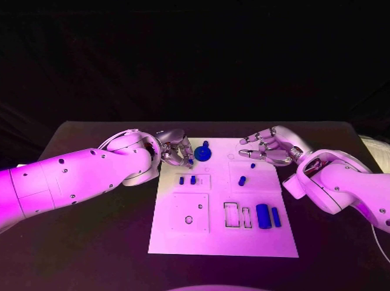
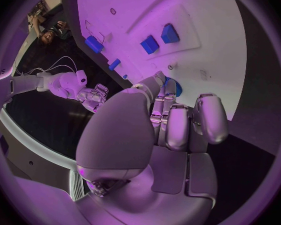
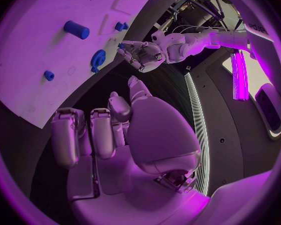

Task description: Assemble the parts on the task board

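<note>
Head view: white task board (image 1: 223,242) lies in the centre of the black bench (image 1: 90,242), long side running from the lower middle toward the upper middle of the frame.

Left hand (image 1: 173,151) sits at the board's upper left corner. Its fingers (image 1: 185,159) are curled inward. A small blue piece (image 1: 189,162) shows at the fingertips, but whether it is pinched or merely lying beneath them cannot be told. In the left wrist view the left hand (image 2: 172,120) has its fingers folded, with a blue part (image 2: 172,87) partly hidden just beyond them.

Right hand (image 1: 266,147) hovers at the board's upper right corner, fingers (image 1: 250,153) apart and bent, nothing seen between them. The right wrist view shows the right hand (image 3: 109,130) the same way, off the board's edge.

Parts on the board, head view:
- blue gear-like round part (image 1: 203,151), upper middle, between the two hands;
- small blue peg (image 1: 242,180), right of centre;
- two small blue blocks (image 1: 187,180) in a raised square, left of centre;
- large blue cylinder (image 1: 263,216) lying lower right, a slimmer blue bar (image 1: 275,216) just beside it;
- outlined slots (image 1: 237,216) left of the cylinder.
</note>
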{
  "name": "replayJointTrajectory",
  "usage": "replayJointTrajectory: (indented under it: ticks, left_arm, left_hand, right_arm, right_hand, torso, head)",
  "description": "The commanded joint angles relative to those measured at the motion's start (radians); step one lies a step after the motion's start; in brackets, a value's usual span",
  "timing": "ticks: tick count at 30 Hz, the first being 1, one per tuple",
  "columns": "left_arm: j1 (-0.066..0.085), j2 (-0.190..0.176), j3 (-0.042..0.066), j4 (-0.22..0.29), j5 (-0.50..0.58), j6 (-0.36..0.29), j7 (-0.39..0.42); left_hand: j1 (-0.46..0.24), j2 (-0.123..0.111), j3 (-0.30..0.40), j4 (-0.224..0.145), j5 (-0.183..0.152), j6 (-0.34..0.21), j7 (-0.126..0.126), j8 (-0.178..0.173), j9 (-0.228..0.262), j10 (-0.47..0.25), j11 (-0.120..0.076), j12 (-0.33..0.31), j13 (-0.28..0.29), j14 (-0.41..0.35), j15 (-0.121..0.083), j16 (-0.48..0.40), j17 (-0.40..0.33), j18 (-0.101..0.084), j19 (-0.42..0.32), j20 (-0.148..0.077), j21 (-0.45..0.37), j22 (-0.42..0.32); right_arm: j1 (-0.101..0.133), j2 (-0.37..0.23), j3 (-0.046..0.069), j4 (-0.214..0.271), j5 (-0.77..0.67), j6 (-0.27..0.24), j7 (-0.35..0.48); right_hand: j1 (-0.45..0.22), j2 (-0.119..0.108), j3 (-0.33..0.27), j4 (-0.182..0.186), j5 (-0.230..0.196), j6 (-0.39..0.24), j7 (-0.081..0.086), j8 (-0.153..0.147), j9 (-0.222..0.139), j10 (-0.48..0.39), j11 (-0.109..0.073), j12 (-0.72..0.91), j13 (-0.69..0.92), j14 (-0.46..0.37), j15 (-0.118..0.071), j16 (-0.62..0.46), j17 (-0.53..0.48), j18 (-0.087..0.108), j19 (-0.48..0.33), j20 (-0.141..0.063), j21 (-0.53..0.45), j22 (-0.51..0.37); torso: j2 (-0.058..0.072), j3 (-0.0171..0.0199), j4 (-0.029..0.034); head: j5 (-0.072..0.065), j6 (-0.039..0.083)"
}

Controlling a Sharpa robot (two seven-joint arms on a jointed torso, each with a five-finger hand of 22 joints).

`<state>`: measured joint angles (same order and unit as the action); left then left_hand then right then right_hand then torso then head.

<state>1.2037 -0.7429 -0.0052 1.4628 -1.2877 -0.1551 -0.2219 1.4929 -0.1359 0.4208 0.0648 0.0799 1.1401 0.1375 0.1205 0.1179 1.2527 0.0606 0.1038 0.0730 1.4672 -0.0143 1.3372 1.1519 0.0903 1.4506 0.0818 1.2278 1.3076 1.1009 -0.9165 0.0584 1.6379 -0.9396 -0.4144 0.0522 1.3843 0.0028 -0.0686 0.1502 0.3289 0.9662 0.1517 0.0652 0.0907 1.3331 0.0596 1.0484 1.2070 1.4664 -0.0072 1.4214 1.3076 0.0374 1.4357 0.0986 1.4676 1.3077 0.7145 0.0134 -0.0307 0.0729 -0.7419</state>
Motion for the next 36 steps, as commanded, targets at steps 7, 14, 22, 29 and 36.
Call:
replayJointTrajectory:
  ticks: [7,14,22,29,36]
  left_arm:
    - [-0.005,0.008,0.0,-0.011,-0.055,0.062,-0.023]
    - [-0.007,0.013,-0.001,-0.016,-0.074,0.07,-0.032]
    - [-0.008,0.024,-0.001,-0.021,-0.086,0.073,-0.035]
    - [-0.009,0.033,-0.001,-0.027,-0.089,0.082,-0.037]
    - [-0.01,0.035,-0.001,-0.029,-0.092,0.093,-0.044]
  left_hand:
    - [-0.012,-0.001,0.003,-0.001,-0.005,0.005,-0.001,-0.007,-0.001,0.008,0.003,-0.004,0.001,0.032,-0.004,0.007,-0.001,-0.015,0.004,0.002,0.005,0.041]
    - [-0.013,-0.001,0.004,-0.001,-0.005,0.006,-0.001,-0.008,-0.001,0.008,0.003,-0.005,0.001,0.032,-0.004,0.006,-0.002,-0.015,0.004,0.002,0.005,0.041]
    - [-0.013,-0.001,0.004,-0.001,-0.005,0.006,-0.001,-0.008,-0.002,0.008,0.003,-0.005,0.001,0.032,-0.004,0.006,-0.002,-0.015,0.004,0.002,0.005,0.041]
    - [-0.013,-0.001,0.004,-0.001,-0.005,0.006,-0.001,-0.008,-0.002,0.008,0.003,-0.005,0.001,0.032,-0.004,0.006,-0.002,-0.015,0.004,0.002,0.005,0.041]
    - [-0.013,-0.001,0.004,-0.001,-0.005,0.006,-0.001,-0.008,-0.002,0.008,0.003,-0.005,0.001,0.032,-0.004,0.006,-0.002,-0.015,0.004,0.002,0.005,0.041]
  right_arm:
    - [-0.001,0.0,0.0,0.003,-0.005,0.006,0.003]
    - [-0.001,-0.001,0.0,0.004,-0.005,0.006,0.003]
    - [-0.001,-0.001,0.0,0.004,-0.005,0.006,0.004]
    - [-0.001,-0.001,0.0,0.004,-0.005,0.007,0.004]
    - [-0.001,-0.001,0.0,0.004,-0.005,0.007,0.003]
  right_hand:
    - [0.003,0.005,0.004,-0.003,0.004,0.004,-0.002,0.001,0.001,-0.004,0.0,-0.003,-0.001,0.051,-0.007,-0.004,0.026,0.011,-0.008,-0.001,-0.003,0.074]
    - [0.003,0.005,0.004,-0.003,0.004,0.004,-0.002,0.001,0.001,-0.004,0.0,-0.003,-0.001,0.051,-0.007,-0.004,0.026,0.011,-0.008,-0.001,-0.003,0.074]
    - [0.003,0.005,0.004,-0.003,0.004,0.004,-0.002,0.001,0.001,-0.004,0.0,-0.003,-0.001,0.051,-0.007,-0.004,0.026,0.011,-0.008,-0.001,-0.003,0.074]
    - [0.003,0.005,0.004,-0.003,0.004,0.004,-0.002,0.001,0.001,-0.004,0.0,-0.003,-0.001,0.051,-0.007,-0.004,0.026,0.011,-0.008,-0.001,-0.003,0.074]
    - [0.003,0.005,0.004,-0.003,0.004,0.004,-0.002,0.001,0.001,-0.004,0.0,-0.003,-0.001,0.051,-0.007,-0.004,0.026,0.011,-0.008,-0.001,-0.003,0.074]
  torso:
    - [0.0,0.0,-0.0006]
    - [0.0,-0.0006,-0.0005]
    - [0.0,-0.0002,-0.0009]
    - [0.0,-0.0007,-0.0006]
    - [0.0,-0.0005,0.0001]
  head:
    - [0.004,-0.001]
    - [0.003,-0.002]
    - [0.003,-0.003]
    - [0.002,-0.004]
    - [0.0,-0.004]
